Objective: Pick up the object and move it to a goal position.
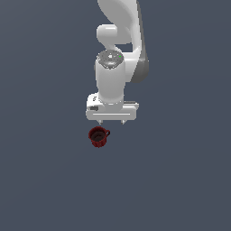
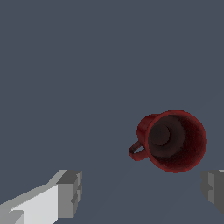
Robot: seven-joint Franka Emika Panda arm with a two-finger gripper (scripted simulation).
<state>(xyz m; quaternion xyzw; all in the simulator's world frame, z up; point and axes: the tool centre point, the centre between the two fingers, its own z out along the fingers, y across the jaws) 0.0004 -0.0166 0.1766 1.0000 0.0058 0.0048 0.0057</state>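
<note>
Both renders are evenly and rather dimly lit, with flat, diffuse light and no glare. The white arm [image 1: 118, 45] is brightest on its upper curves and greys on the side toward the exterior view's right. The mug [image 1: 98, 136] casts no clear shadow on the slate-blue ground around it. In the wrist view its inside is dark. Edges look coarse and pixelated, with no visible edge distortion.

A glossy white robot arm [image 1: 118, 49] of rounded, bulbous segments with grey shading at the joints, a grey disc cap bearing a small green dot, and a flat white gripper [image 1: 111, 122] block ending in blocky grey fingertips [image 2: 70, 193].
</note>
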